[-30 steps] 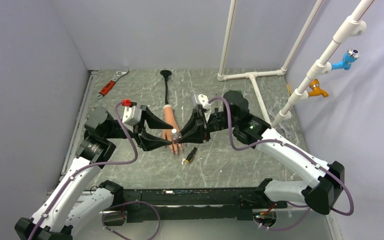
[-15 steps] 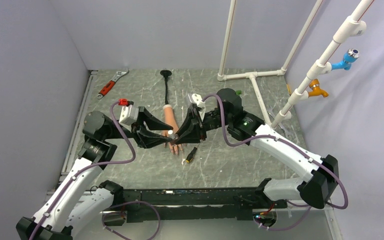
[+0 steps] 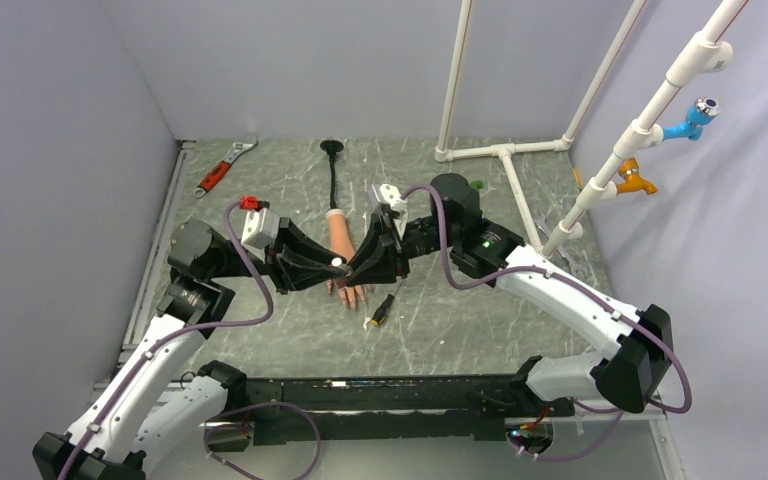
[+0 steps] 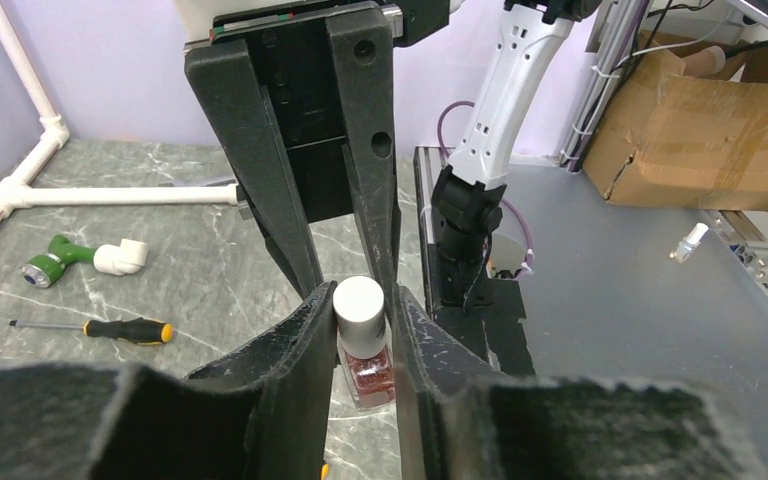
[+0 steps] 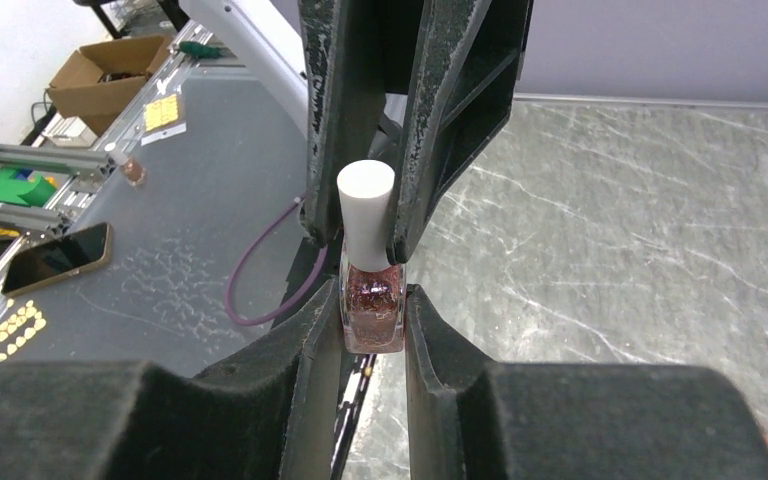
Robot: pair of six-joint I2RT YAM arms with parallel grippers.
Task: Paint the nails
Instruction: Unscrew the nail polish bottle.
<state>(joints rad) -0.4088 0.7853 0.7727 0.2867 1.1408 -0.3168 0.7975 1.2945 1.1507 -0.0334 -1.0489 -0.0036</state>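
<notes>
From above, left claw (image 3: 336, 264) and right claw (image 3: 353, 272) meet over the mannequin hand (image 3: 338, 235), lying lengthwise front to back, nails (image 3: 353, 299) at its near end, on a marbled tabletop (image 3: 460, 310) between plain walls (image 3: 310, 70). Left wrist: the left claw (image 4: 362, 300) flanks the white cap (image 4: 360, 302) of the polish bottle (image 4: 367, 375); pinched or not, I cannot tell. Right wrist: the right claw (image 5: 368, 295) clenches the bottle's glass.
</notes>
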